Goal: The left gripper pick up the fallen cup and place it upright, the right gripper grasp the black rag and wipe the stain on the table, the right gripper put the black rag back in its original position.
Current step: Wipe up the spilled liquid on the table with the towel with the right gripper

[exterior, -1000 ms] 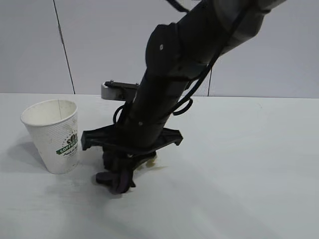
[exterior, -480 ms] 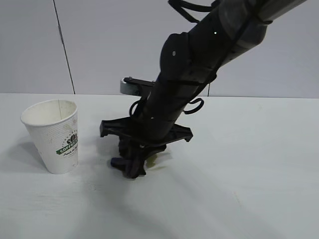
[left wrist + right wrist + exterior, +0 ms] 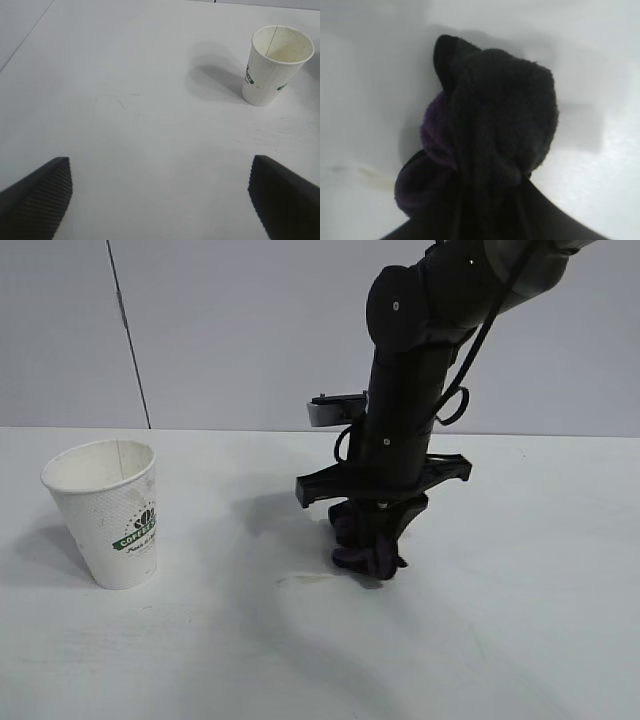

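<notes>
The white paper cup [image 3: 108, 510] stands upright at the left of the white table [image 3: 520, 570]; it also shows in the left wrist view [image 3: 275, 65]. My right gripper [image 3: 375, 540] points down at the table's middle, shut on the black rag [image 3: 368, 558], which touches the tabletop. The rag fills the right wrist view [image 3: 490, 125]. A faint smeared trace of the stain [image 3: 305, 580] lies just left of the rag, and shows pale in the right wrist view [image 3: 372, 176]. My left gripper [image 3: 160, 200] is open and empty above bare table, well away from the cup.
A grey wall with a dark vertical seam [image 3: 128, 335] stands behind the table. The table's edge [image 3: 25, 40] shows in the left wrist view.
My right gripper has dragged the rag to the right across the stain spot, and the arm has swung more upright. The brownish blotch is now only a faint smear. The cup has not moved.
</notes>
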